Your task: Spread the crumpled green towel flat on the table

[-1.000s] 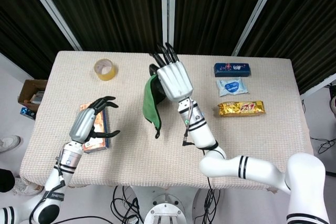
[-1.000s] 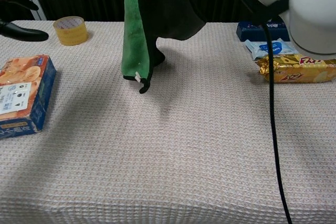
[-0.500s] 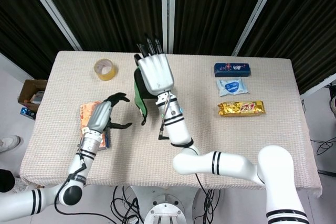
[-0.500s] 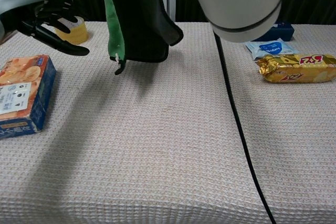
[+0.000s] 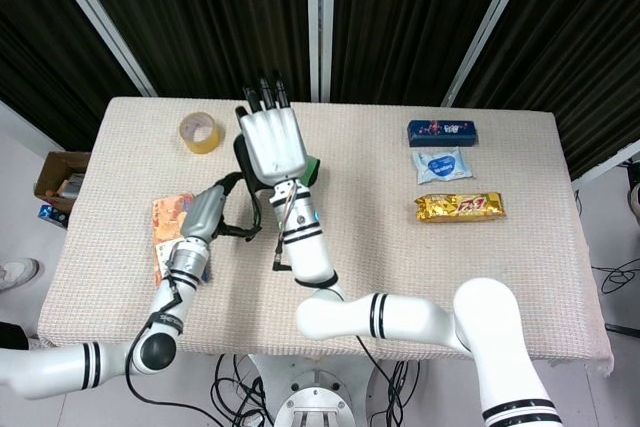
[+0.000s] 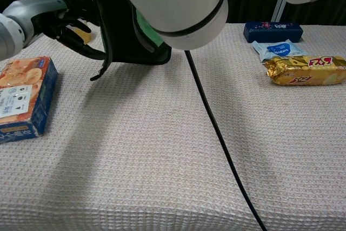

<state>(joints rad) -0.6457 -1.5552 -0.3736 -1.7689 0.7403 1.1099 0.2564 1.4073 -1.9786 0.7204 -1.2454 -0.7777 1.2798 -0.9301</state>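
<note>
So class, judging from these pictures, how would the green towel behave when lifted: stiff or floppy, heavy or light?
Probably floppy: the towel hangs limp from the right robot hand, its lower corner trailing toward the table. Likely light, since one hand carries it. It seems to fold easily rather than hold shape.

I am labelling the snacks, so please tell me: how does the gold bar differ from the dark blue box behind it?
The gold bar is a shiny wrapper with crimped ends and red lettering; the blue box is a matte, hard-edged carton. The bar lies nearer the table's front edge, the box at the back, with a white-and-blue pack between them. Both lie flat, lengthwise across the table.
</note>
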